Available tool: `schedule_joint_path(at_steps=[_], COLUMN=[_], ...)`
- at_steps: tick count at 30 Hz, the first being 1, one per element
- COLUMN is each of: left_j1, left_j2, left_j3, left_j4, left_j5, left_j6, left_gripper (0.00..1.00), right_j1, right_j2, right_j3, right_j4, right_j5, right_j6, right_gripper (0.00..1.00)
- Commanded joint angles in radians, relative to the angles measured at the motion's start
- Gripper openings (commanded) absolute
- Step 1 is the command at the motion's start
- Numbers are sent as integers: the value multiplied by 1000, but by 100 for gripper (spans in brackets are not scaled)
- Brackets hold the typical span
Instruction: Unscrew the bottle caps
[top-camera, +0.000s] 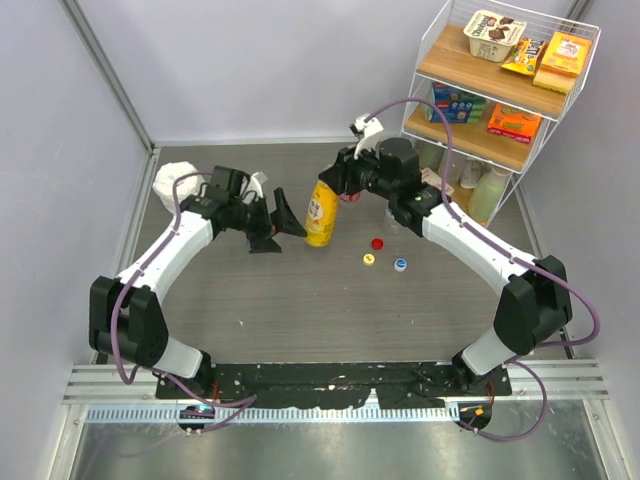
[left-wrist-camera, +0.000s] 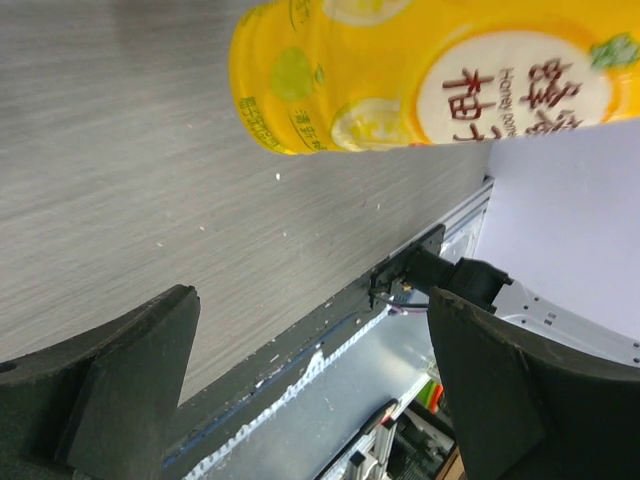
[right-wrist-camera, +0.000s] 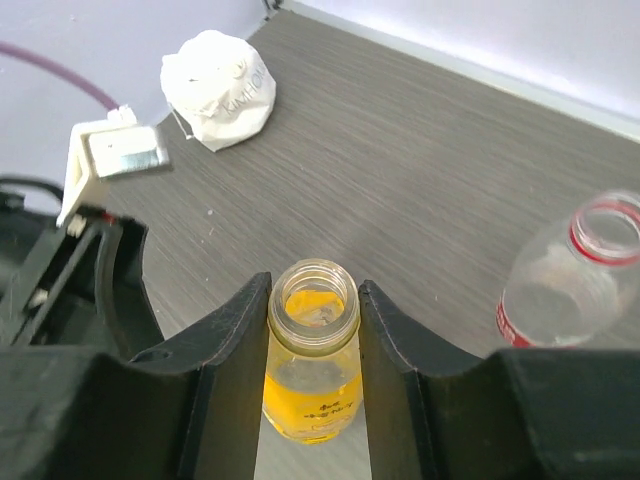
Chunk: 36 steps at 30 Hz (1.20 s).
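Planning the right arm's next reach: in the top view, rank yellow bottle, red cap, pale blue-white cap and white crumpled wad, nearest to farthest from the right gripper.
1. The yellow bottle, neck inside the right gripper.
2. The red cap, right of the bottle.
3. The pale blue-white cap, farther right, toward the bases.
4. The white crumpled wad, far left.

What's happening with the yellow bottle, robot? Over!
Left tool open, beside yellow bottle. Right tool shut on its neck. Yellow cap off, on table. Nothing in the way.
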Motion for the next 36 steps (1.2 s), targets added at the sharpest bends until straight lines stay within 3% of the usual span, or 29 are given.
schedule_joint_path(at_steps=[1, 6, 13, 17, 32, 36], left_j1=[89, 102, 102, 102, 102, 102], left_j2=[25, 42, 61, 99, 197, 205], left_j3=[134, 236, 222, 248, 333, 336], left_j4=[-137, -242, -201, -199, -204, -211], left_j5=[-25, -149, -130, -123, -93, -88], left_j6=[177, 298, 283, 284, 263, 264], left_gripper=[100, 100, 100, 100, 100, 100], right_j1=[8, 26, 48, 48, 48, 48], right_j2=[-10, -2, -7, 21, 122, 141], right_j3=[-7, -24, -91, -91, -177, -199], right_j4=[244, 253, 391, 386, 578, 627], right_j5=[-77, -135, -194, -197, -183, -146], right_j6=[-132, -308, -509, -563, -531, -482], right_gripper=[2, 2, 2, 2, 1, 8])
